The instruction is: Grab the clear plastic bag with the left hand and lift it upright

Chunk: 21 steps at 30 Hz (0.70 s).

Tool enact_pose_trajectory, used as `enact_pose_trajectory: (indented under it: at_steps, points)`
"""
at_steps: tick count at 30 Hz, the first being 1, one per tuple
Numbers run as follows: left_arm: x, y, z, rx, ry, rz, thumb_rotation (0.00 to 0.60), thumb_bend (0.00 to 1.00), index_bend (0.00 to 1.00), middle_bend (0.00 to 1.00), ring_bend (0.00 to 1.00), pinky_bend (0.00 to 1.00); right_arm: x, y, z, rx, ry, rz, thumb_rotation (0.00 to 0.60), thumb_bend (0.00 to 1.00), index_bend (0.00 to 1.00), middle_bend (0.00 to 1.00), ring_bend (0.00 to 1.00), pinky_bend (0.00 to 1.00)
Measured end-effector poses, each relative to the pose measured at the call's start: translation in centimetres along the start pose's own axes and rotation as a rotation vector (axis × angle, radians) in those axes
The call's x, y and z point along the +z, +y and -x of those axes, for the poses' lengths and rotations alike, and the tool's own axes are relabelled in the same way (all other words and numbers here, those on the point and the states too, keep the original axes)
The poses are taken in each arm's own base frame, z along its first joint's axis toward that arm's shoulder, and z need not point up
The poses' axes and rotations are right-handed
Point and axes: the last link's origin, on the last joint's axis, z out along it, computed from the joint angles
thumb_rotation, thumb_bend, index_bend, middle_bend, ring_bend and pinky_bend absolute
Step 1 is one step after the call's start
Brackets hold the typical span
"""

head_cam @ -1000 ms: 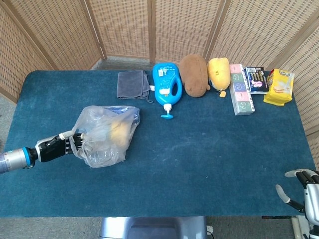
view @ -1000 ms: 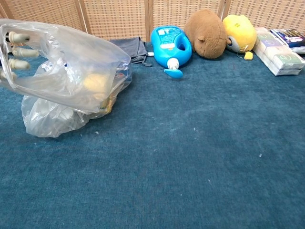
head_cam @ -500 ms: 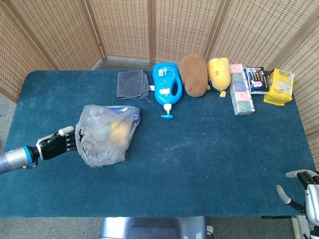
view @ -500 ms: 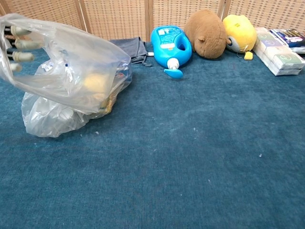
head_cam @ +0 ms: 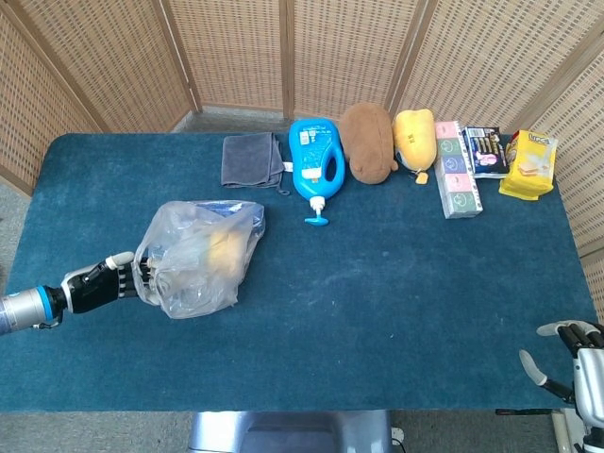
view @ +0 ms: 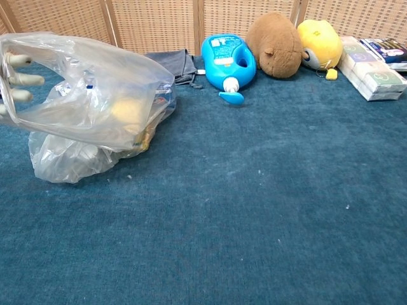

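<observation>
My left hand (head_cam: 99, 283) reaches into the open mouth of the clear plastic bag (head_cam: 200, 255), crinkled, with something yellow inside. It lies slumped on the desk (head_cam: 377, 283), its length running from my fingers (view: 19, 79) toward the blue bottle (head_cam: 315, 160).

**A Blue Table and Woven Screens**

A big table (head_cam: 396, 311) with a soft dark blue cover fills the middle. Folding woven screens (head_cam: 226, 52) in light brown stand from 9 o'clock round past 12 to 3 o'clock. A grey floor (head_cam: 241, 118) shows under the screens at 12 o'clock. Bright light falls on the screen panels.
</observation>
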Motion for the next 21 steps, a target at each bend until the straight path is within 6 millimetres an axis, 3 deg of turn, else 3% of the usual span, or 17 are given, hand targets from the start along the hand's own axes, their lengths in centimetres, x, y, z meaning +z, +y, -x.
enact_pose_trajectory:
  at_steps: [9,21]
  points:
    - [-0.4,-0.5,-0.3,-0.012,0.01,0.004,0.125,0.31,0.27,0.27,0.25,0.3,-0.1,0.0,-0.1,0.0,0.001,0.001,0.064,0.32,0.42,0.42,0.32,0.22]
    - [0.9,-0.5,0.9,-0.026,-0.057,0.005,0.123,0.31,0.27,0.27,0.25,0.3,-0.1,0.2,-0.1,0.001,0.001,0.006,0.062,0.32,0.42,0.42,0.32,0.22]
